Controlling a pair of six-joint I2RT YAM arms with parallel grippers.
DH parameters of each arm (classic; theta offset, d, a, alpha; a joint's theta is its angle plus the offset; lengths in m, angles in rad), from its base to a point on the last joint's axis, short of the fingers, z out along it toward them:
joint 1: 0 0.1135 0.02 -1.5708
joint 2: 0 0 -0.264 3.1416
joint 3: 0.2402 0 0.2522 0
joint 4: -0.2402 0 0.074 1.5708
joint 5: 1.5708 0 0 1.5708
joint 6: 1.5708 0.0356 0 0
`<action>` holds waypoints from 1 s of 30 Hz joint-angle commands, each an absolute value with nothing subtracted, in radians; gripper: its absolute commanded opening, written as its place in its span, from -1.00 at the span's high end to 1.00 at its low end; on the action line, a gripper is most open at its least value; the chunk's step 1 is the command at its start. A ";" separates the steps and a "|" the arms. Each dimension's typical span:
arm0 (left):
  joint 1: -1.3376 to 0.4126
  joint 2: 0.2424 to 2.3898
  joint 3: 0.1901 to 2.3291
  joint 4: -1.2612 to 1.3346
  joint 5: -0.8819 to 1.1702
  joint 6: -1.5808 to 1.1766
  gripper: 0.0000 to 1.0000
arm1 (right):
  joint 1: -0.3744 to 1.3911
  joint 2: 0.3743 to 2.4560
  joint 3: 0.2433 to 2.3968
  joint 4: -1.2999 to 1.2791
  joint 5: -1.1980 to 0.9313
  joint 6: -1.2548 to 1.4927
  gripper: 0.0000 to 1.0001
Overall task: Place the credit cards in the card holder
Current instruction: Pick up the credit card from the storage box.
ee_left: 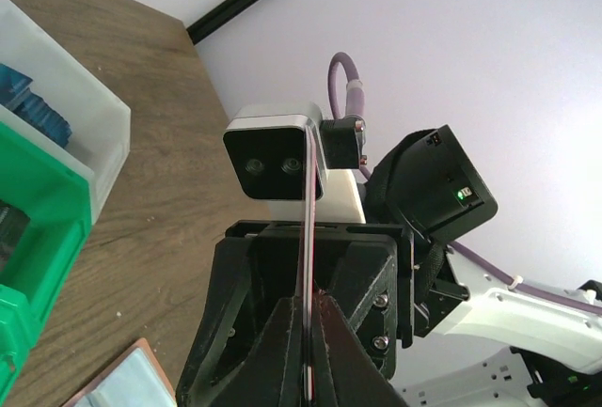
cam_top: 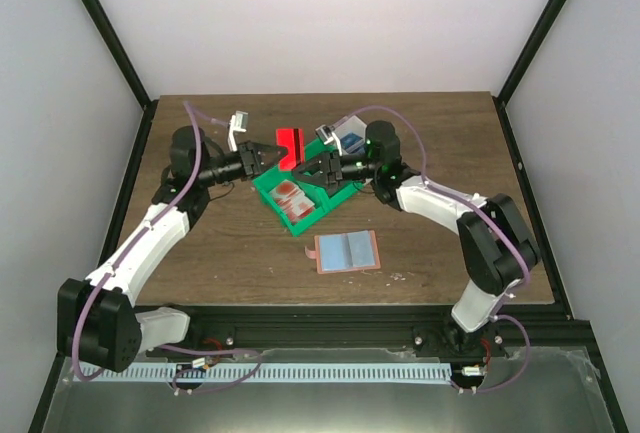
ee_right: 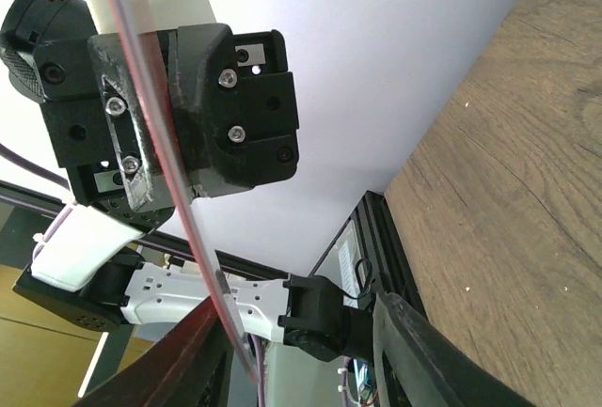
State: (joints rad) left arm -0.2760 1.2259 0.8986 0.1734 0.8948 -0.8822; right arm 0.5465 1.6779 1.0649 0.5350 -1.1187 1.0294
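Passing a red card [cam_top: 291, 140] from one hand to the other looks like the step under way. The left hand [cam_top: 272, 158] pinches it tight by 1 edge above the far side of the green bin [cam_top: 262, 191]. In the left wrist view the card shows only as a thin red line rising from the closed fingertips. The right hand [cam_top: 314, 168] faces it with its 2 fingers [ee_right: 409, 351] partly open. The card stands between them, close to 1, and is not yet clamped.

The card holder [cam_top: 347, 251] lies open and flat on the table [cam_top: 450, 153], nearer than the bin and well apart from both hands. Its salmon border frames 2 pale blue-grey panels. Red-and-white cards [cam_top: 292, 193] rest in the green bin, and blue cards [cam_top: 352, 140] in the white bin [cam_top: 326, 133] to its far right.

Next, I judge, the right hand must close squarely on the free edge before the left lets go. The card is thin, stiff, glossy plastic, so a skewed pinch could let it twist. The holder looks soft and leather-like with flat pockets, so sliding a card in will want a shallow angle.
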 commanded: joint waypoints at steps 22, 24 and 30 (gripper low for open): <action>-0.280 1.190 0.866 0.170 0.987 -0.864 1.00 | 0.528 1.708 1.166 0.622 -1.035 1.101 -0.04; -0.280 1.187 0.867 0.172 0.987 -0.872 1.00 | 0.528 1.707 1.160 0.647 -1.036 1.114 0.27; -0.246 1.160 0.849 0.190 0.973 -0.913 0.84 | 0.511 1.674 1.107 0.745 -1.052 1.162 0.97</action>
